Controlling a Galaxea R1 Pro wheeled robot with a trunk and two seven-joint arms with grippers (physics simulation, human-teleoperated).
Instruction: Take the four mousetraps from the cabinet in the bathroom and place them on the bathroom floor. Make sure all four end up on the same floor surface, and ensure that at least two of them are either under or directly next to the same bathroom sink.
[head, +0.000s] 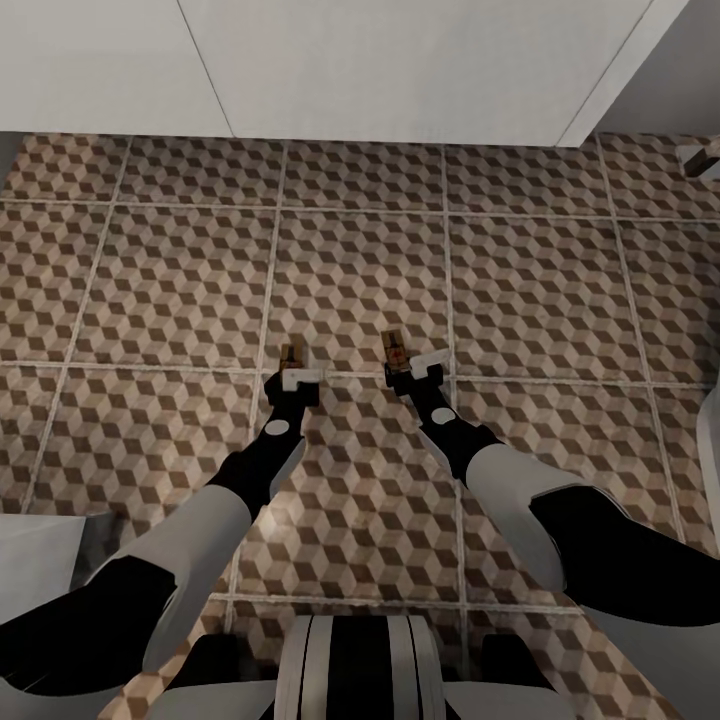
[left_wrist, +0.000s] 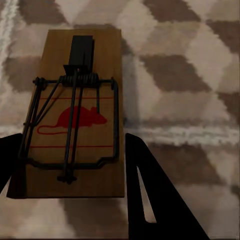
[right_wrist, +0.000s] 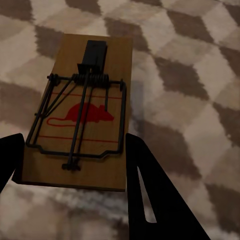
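Note:
Both arms reach down toward the cube-patterned bathroom floor (head: 180, 290). My left gripper (head: 297, 378) is shut on a mousetrap (head: 292, 352), a tan board with a dark wire spring and a red mouse print (left_wrist: 75, 115). Its dark fingers (left_wrist: 150, 200) flank the board's near end. My right gripper (head: 415, 372) is shut on a second mousetrap (head: 394, 346), held the same way (right_wrist: 82, 112) with a finger (right_wrist: 150, 195) at its side. Both traps hang low over the tiles and cast small shadows. The cabinet is out of view.
A wide white boxy surface (head: 400, 60) spans the far side beyond the tiles; I cannot tell whether it is the sink. White objects sit at the near left (head: 40, 560) and the right edge (head: 710, 450). My base (head: 350, 670) is at the bottom.

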